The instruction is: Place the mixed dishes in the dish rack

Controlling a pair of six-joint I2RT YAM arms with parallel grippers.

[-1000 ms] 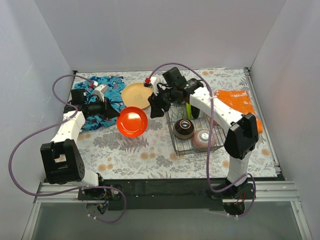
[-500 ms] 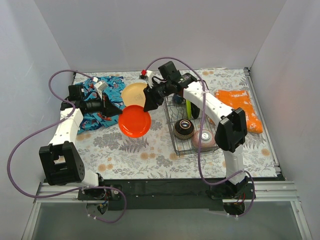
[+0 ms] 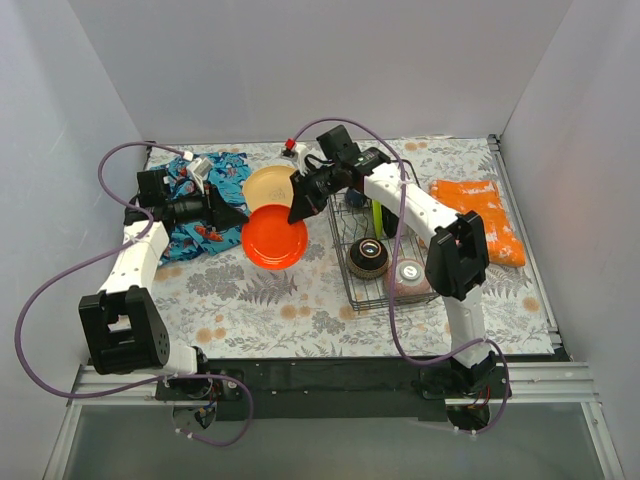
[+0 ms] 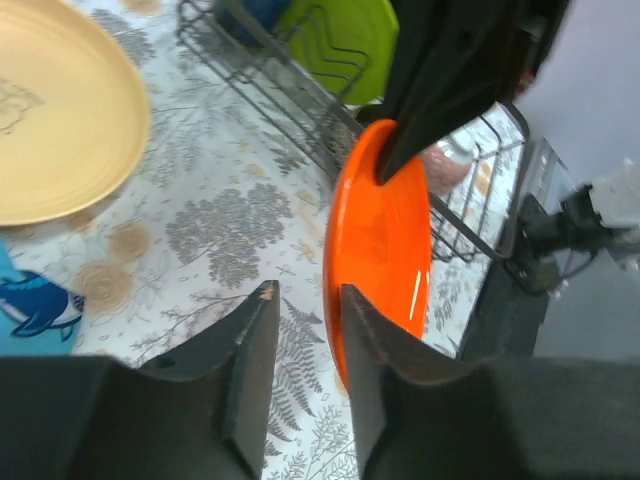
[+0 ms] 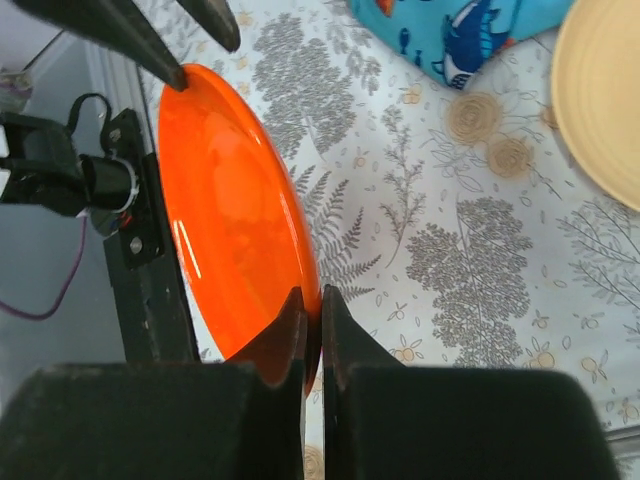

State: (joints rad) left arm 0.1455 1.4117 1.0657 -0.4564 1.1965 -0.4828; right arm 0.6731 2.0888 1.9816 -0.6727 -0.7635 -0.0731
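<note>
Your right end effector (image 5: pixel 310 300) is pressed together on the rim of the red-orange plate (image 3: pixel 278 238), pinching the edge that faces the dish rack (image 3: pixel 343 262). Your left end effector (image 4: pixel 305 290) sits at the opposite edge with its jaws slightly spread. In the right wrist view one of its fingertips (image 5: pixel 180 75) is at the rim and the other stands off it, so I judge the right arm alone is carrying the plate.

The plate hangs above the worktop (image 3: pixel 250 300), between the two arms. It is just in front of the yellow plate (image 3: pixel 270 187), which lies flat.

The rack is just beside the plate on the right arm's side, so the right arm is the nearer one and already has the grip. The rack's long side runs from near to far. A green plate (image 3: pixel 379 217) stands on edge in the far part, while the brown-ringed bowl (image 3: pixel 368 257) and the pink bowl (image 3: pixel 405 278) sit in the near part.

The next move likely takes the plate sideways over the rack wall and down into a slot beside the green plate. You would need to keep it on edge and in line with that plate. Draw the left end effector back toward the blue cloth (image 3: pixel 215 165) first. A fingertip resting on the rim could twist the plate in the pinch as it travels.
</note>
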